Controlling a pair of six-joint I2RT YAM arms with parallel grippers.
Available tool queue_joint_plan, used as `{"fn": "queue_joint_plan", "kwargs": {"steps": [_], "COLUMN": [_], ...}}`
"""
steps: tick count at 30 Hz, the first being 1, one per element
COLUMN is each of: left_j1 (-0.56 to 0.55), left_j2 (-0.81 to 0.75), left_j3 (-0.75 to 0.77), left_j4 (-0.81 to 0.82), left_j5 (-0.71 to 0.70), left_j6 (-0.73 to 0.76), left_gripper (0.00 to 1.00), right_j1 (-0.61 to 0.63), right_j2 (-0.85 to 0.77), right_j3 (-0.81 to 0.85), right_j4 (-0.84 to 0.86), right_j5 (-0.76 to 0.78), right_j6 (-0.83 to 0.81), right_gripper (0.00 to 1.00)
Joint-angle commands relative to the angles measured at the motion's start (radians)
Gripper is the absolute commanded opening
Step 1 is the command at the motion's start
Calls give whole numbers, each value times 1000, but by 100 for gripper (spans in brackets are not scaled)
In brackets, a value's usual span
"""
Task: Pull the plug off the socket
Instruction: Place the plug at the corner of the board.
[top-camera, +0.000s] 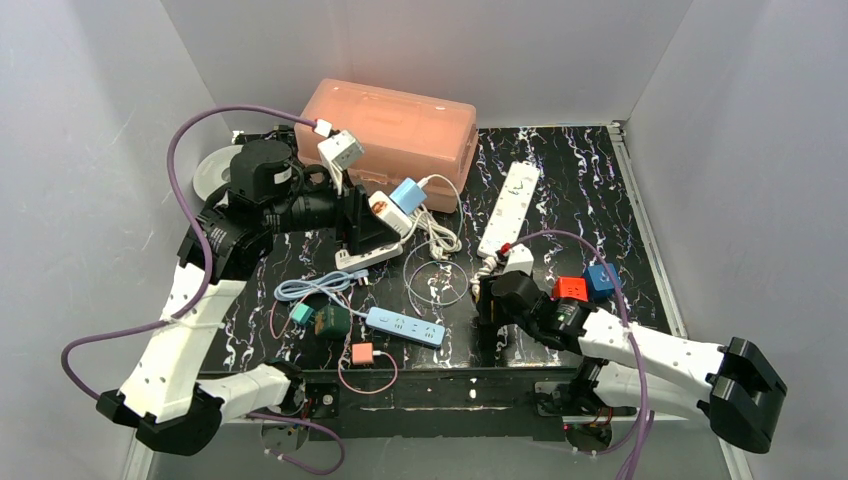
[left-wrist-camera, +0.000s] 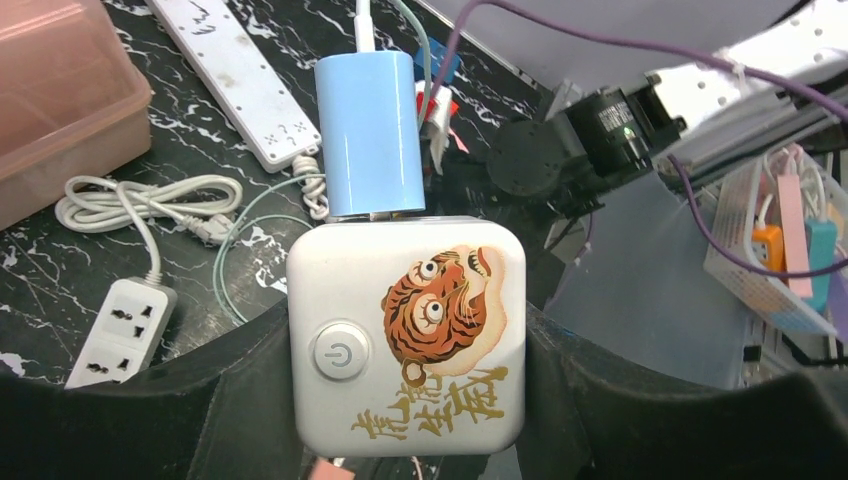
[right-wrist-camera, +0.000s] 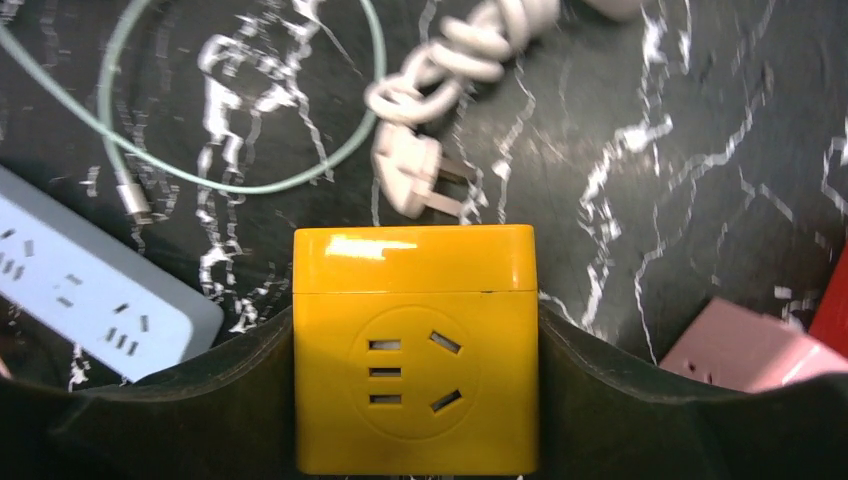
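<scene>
My left gripper (left-wrist-camera: 405, 385) is shut on a white cube socket (left-wrist-camera: 405, 340) with a tiger picture and a power button, one finger on each side of it. A light blue plug (left-wrist-camera: 370, 135) sits pushed into the socket's far face, its white cable leading away. In the top view this gripper (top-camera: 372, 222) holds the socket (top-camera: 388, 212) and blue plug (top-camera: 407, 194) raised in front of the pink box. My right gripper (right-wrist-camera: 415, 400) is shut on a yellow cube socket (right-wrist-camera: 415, 350) low over the table. Its arm hides the yellow cube in the top view, where the gripper (top-camera: 488, 310) is near the front centre.
A pink plastic box (top-camera: 390, 125) stands at the back, a long white power strip (top-camera: 510, 205) to its right. A blue power strip (top-camera: 405, 325), green cube (top-camera: 330, 320), red cube (top-camera: 570, 289), blue cube (top-camera: 600, 280) and loose cables lie around. A white plug (right-wrist-camera: 415, 175) lies just beyond the yellow cube.
</scene>
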Motion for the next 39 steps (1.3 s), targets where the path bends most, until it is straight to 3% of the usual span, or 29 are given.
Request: {"fn": "queue_joint_plan", "kwargs": {"steps": [1,6,8,14,16,28,34,39], "left_j1": [-1,-1,-1,-3,-3,-5,-6,-14], "left_j2": [-45,-64,-80,-99,-101,-105,-109,-123], "left_j3": [-16,-51,-72,-90,-95,-65,-78,-104], "left_j4": [-34,-92,-94,-93,-99,-103,-103,-101], "left_j5": [161,207,227,270,273,223,200,156], "left_j6": [111,205,234,326,366,547,660,837], "left_gripper": [0,0,0,0,0,0,0,0], "right_j1": [-37,-91,-99,-114,-119,-179,-191,-237], "right_j2": [38,142,169,201,184,-36,-30,52], "right_j3": [-5,18,35,109,139,428,691,930], "right_j4": [-145,-205,-204,-244,-275,-561,-715,-791], "right_j5": [4,-80,-114,-124,-123,-158,-179,-296], "right_j6": [242,319,309,290,290,229,201,245], "right_gripper": [1,1,21,67,76,85,87,87]}}
